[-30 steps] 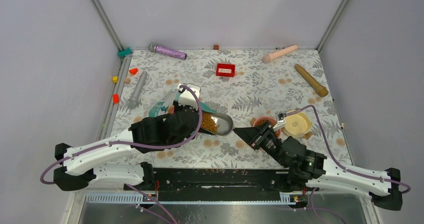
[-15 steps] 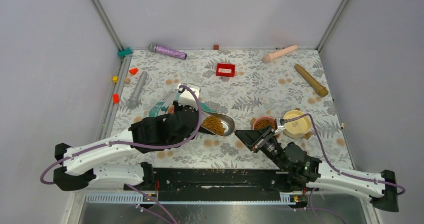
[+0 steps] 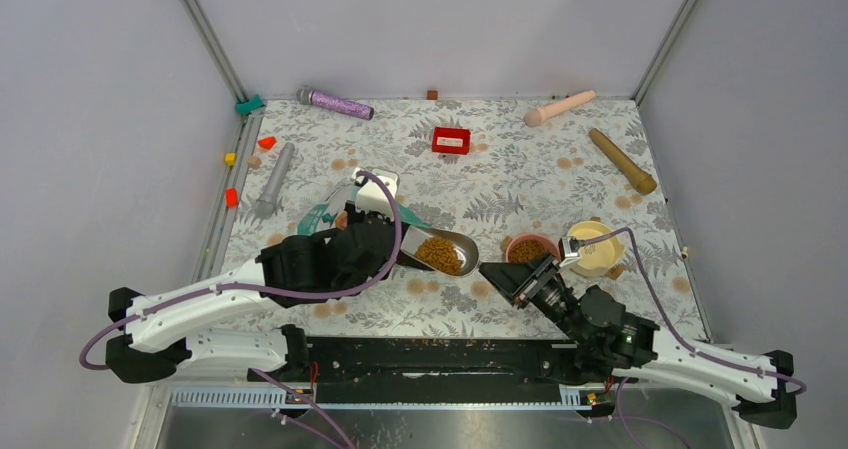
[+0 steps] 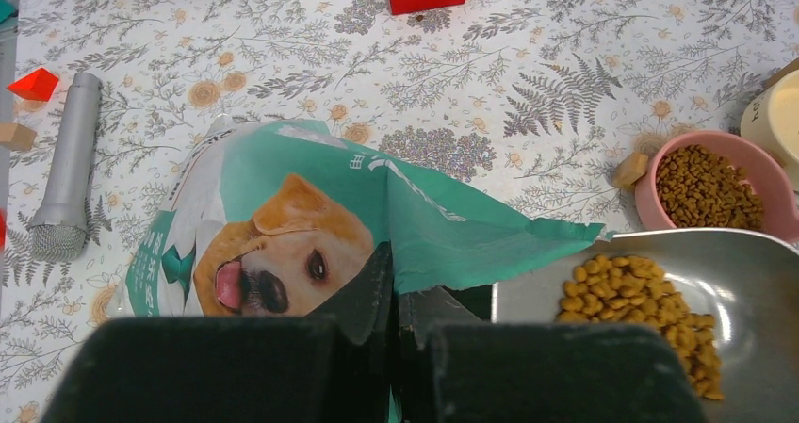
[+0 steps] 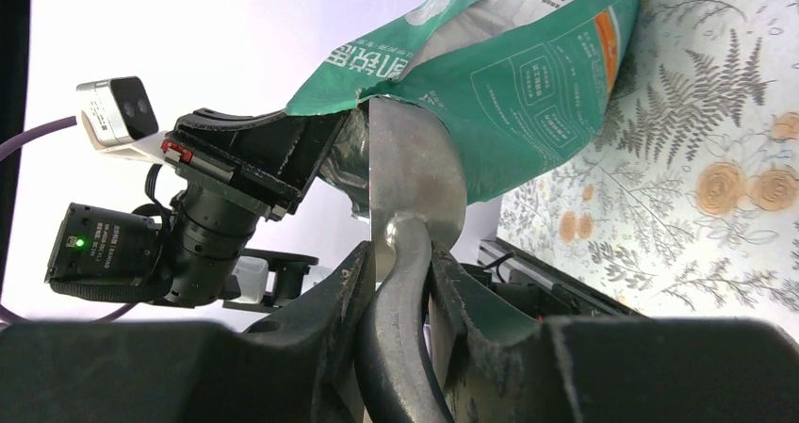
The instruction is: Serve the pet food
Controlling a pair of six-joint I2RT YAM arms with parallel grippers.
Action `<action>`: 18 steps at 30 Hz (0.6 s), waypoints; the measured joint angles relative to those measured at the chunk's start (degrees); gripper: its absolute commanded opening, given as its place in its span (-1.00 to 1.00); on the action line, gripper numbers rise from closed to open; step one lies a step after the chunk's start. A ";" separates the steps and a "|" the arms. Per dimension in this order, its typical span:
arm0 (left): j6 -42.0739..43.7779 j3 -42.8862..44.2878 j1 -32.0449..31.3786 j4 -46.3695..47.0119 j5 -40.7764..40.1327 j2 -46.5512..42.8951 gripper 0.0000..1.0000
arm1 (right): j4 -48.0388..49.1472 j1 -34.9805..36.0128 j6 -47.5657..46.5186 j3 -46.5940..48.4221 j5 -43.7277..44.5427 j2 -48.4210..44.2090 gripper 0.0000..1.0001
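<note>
Nearest the bases we record the right gripper point(image 5: 400, 253), its fingers clenched on the curved handle of a grey metal scoop point(image 4: 749, 272), which the wrist view shows edge-on. Beside it we list the left gripper point(image 4: 396, 333), pads pressed together on a fold of the teal-and-white bag point(image 4: 311, 187), which stands on the floral table point(image 3: 500, 184) with the golden dog's face showing. The scoop's bowl sits at the bag's torn mouth and carries a heap of pet food point(image 4: 641, 305), brown pellets piled toward the bag side. Just beyond the scoop we note a pink bowl point(image 4: 648, 189) that also holds kibble, with a small tan block point(image 4: 629, 170) touching its left rim. A yellow bowl point(image 3: 603, 260) stands just right of the pink one. Farther back we count a red box point(image 3: 451, 140), a grey cylinder point(image 3: 273, 179) at left, a brown cylinder point(image 3: 622, 161) at right, and, by the far edge, a purple cylinder point(image 3: 335, 102) and a pink cylinder point(image 3: 560, 107).
</note>
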 measured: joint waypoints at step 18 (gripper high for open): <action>-0.02 -0.04 0.00 0.35 -1.73 0.00 -1.00 | -47.67 -0.13 -3.67 22.05 9.84 -14.86 -1.00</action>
